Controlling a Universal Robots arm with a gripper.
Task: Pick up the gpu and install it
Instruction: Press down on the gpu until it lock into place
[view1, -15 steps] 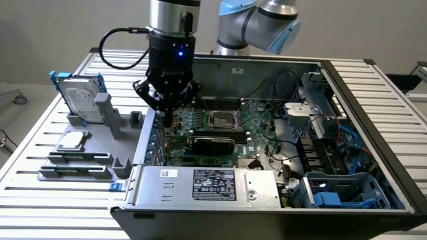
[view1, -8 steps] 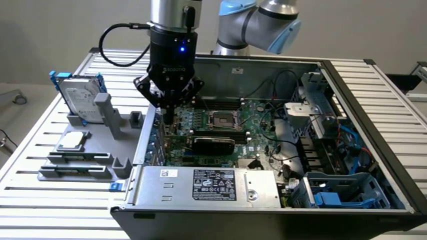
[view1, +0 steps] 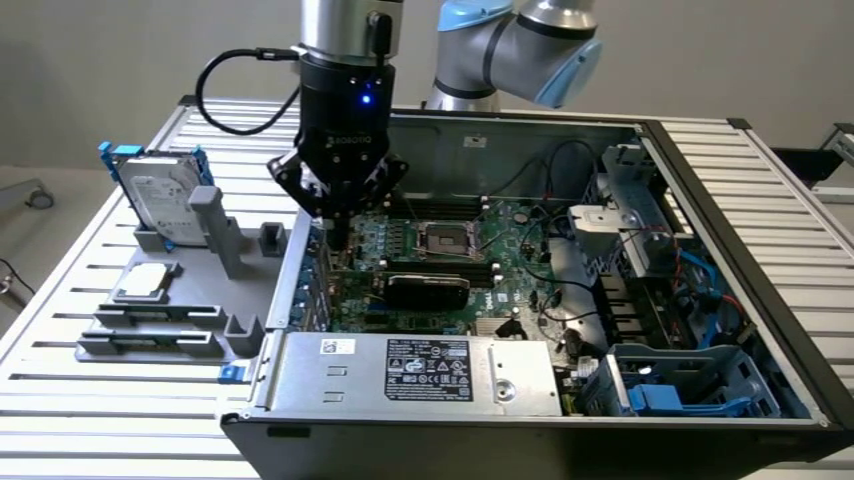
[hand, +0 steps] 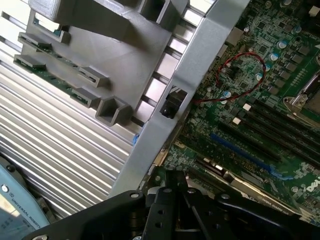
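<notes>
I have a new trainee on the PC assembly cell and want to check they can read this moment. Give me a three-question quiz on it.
1. True or false: the gripper is shut.
2. Where does the gpu sit? A) on the grey holder outside the case B) on the motherboard inside the case
3. Name the silver, blue-railed item standing upright on the holder at the exterior view's left.

Key: 1 true; 2 B; 3 hard drive.

arm upright, gripper (view1: 336, 228) down, fingers closed
</notes>
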